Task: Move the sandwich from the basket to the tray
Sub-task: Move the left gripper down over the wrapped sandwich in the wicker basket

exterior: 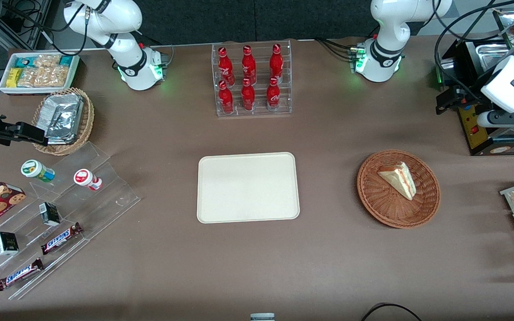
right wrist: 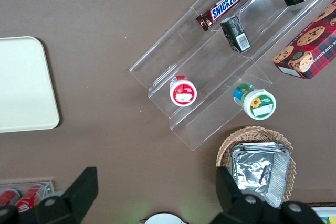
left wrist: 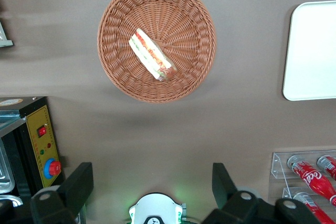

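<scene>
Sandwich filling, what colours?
Red, yellow and green on the sandwich, clearest in the left wrist view.

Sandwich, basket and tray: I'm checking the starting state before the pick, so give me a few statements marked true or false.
1. The sandwich lies in the basket. True.
2. The tray already holds a bottle. False: nothing lies on it.
3. The gripper is shut on the sandwich. False: it is open, high above the table, apart from the sandwich.
4. The basket touches the tray. False: bare table separates them.
5. Six red bottles stand in a clear rack. True.

sandwich [exterior: 398, 179] in basket [exterior: 384, 206] | tray [exterior: 248, 187] beside basket | hand [left wrist: 152, 184] above table, fingers apart
</scene>
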Robot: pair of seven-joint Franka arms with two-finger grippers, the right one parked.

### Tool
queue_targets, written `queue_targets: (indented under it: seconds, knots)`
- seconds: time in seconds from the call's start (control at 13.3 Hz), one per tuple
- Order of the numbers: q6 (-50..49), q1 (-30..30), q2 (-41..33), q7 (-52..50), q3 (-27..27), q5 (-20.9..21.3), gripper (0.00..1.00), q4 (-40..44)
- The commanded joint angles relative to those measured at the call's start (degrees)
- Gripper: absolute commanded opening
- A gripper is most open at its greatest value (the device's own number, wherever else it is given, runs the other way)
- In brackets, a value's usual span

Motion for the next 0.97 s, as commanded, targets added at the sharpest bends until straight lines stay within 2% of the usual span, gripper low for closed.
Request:
queue_targets:
  seconds: [0.0,0.15,0.3,0.45,0.53,0.67,0.9]
  knots:
    - [-3.8,0.0,-0.3,1.0,0.5,0.6,1.0,1.4]
    - [-3.6,0.0,0.8,0.5,0.9,0.6,1.0,1.8]
    - [-2.7,-0.3,3.2,-1.2,0.8,4.3,1.0,1.6]
    - [-0.7,0.0,7.0,-5.8,0.9,4.6,1.0,0.6]
    - [2.3,0.0,8.0,-9.0,0.9,4.7,1.0,-1.0]
    - [8.9,0.6,9.9,-22.4,1.0,1.5,1.0,-4.3]
    - [19.0,0.3,10.7,-34.3,1.0,1.4,1.0,-11.8]
